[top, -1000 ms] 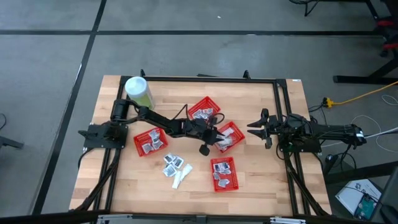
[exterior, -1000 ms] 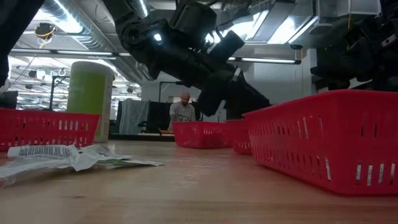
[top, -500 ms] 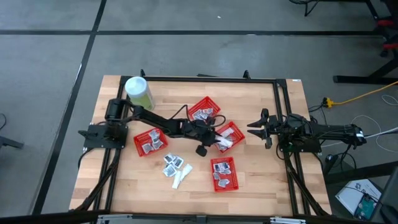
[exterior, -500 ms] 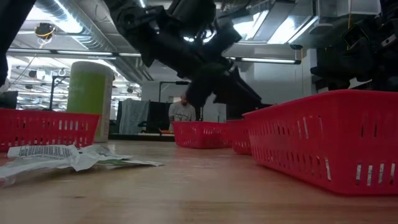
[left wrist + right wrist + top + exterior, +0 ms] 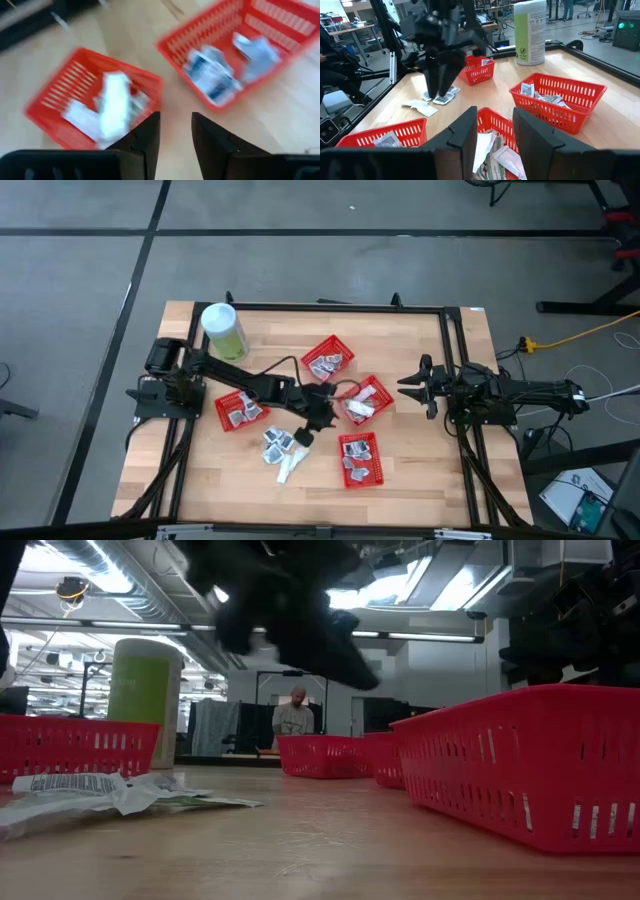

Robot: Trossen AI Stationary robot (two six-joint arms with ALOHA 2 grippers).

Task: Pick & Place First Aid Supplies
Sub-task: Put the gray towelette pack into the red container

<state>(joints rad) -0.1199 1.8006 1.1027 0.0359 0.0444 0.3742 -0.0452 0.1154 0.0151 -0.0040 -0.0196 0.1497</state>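
Left tool (image 5: 322,420) open, empty, above bare wood near loose packets (image 5: 279,442)

Overhead camera looks straight down on the table (image 5: 420,470); low one sits at tabletop level; wrist cameras look close past their fingers (all share the red baskets (image 5: 359,459))

**Tabletop and its load**

A pale wooden tabletop (image 5: 420,470) carries four red mesh baskets (image 5: 240,408) around its middle, each holding packets. Loose first aid packets (image 5: 280,448) lie directly on the wood near the front. A pale-green canister (image 5: 223,329) stands far left.
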